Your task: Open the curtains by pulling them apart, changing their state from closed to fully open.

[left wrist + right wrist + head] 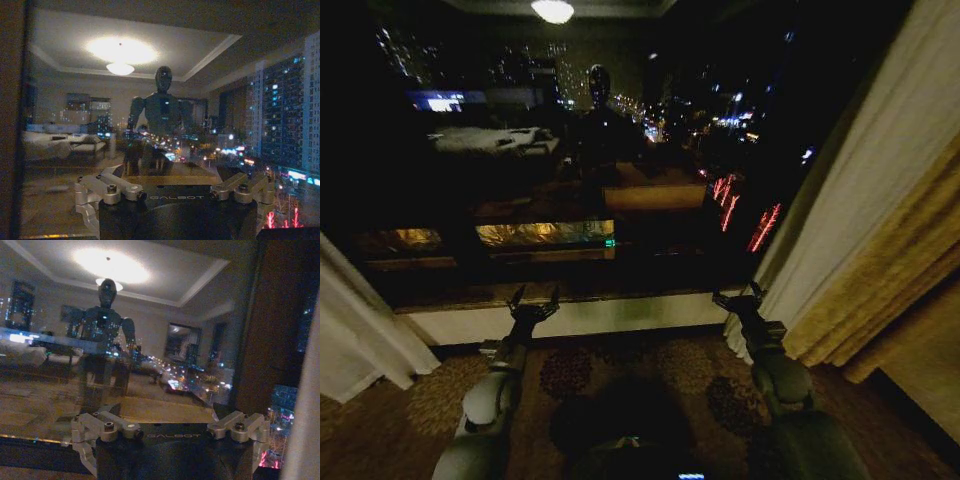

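The curtains hang bunched at 8 and 3 o'clock, window bare between (task looks done), left gripper and right gripper spread wide, empty.

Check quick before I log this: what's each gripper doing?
Left gripper: open, holding nothing, facing the window.
Right gripper: open, holding nothing, beside the right curtain.

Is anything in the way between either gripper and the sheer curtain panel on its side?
Nothing visible. The left gripper and right gripper hang with jaws open before the window sill. The left panel and right panel are already drawn to the sides, with only bare carpet and air between.
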You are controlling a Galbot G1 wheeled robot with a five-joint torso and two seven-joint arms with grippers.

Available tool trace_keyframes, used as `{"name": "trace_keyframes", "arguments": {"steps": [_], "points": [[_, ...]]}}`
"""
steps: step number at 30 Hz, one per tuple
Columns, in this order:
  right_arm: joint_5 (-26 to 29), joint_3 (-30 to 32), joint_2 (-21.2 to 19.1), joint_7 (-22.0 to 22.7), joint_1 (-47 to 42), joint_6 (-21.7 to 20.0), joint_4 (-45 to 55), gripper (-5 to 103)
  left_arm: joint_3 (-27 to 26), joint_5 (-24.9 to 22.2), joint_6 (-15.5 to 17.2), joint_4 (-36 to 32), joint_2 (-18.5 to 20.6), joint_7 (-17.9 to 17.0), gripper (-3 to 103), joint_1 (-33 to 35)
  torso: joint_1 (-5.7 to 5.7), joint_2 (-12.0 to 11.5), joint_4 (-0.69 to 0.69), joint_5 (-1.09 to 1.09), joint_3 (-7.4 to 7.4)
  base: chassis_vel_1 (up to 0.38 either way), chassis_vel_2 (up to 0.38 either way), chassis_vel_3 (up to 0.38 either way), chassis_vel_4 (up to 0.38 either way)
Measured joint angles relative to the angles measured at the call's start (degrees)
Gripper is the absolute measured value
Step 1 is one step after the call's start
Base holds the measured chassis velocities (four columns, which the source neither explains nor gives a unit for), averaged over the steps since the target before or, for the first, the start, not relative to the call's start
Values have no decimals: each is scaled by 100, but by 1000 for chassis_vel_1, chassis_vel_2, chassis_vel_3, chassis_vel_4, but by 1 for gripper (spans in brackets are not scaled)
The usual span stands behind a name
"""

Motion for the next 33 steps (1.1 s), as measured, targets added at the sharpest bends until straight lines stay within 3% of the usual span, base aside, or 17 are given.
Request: {"name": "trace_keyframes", "arguments": {"steps": [33], "points": [[-86,-208,33,46,191,-53,-96,100,8,-41,80,6,46,-6,100,-107,0,0,-1,2,0,257,258,-257,-255]]}}
